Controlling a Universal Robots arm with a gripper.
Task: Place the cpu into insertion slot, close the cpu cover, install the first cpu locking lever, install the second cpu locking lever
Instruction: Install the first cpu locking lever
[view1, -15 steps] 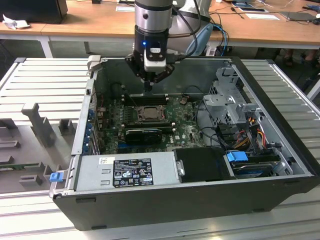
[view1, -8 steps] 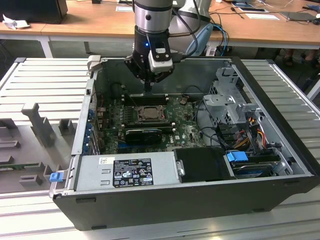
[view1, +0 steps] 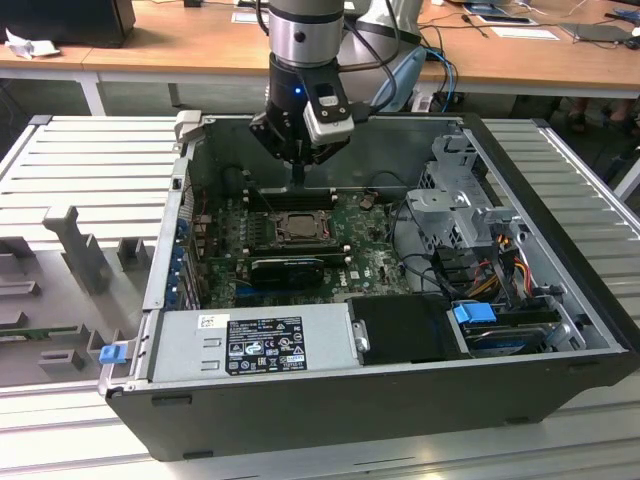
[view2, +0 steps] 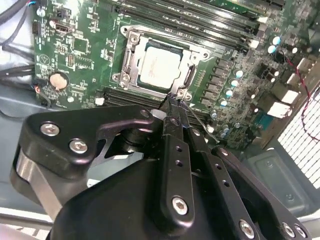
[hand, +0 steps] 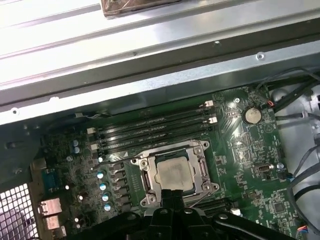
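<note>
The cpu (view2: 159, 66) (hand: 174, 172) lies flat in the insertion slot (view1: 296, 228) on the green board, its pale metal face up. The cpu cover (view2: 131, 55) (hand: 204, 161) is folded down around it, and the chip shows through the cover's window. My gripper (view1: 299, 180) (view2: 173, 100) (hand: 173, 194) hangs well above the socket. Its fingers are pressed together with nothing visible between them. A thin wire lever (view2: 196, 119) runs along the socket edge. Another lever (hand: 117, 161) stands raised at the socket's back left corner.
The open computer case (view1: 150, 300) lies on a ribbed metal table. Black memory slots (hand: 155, 127) flank the socket, and a black card (view1: 288, 268) sits in front of it. A drive cage (view1: 455, 205) and cable bundles (view1: 500, 265) crowd the exterior view's right.
</note>
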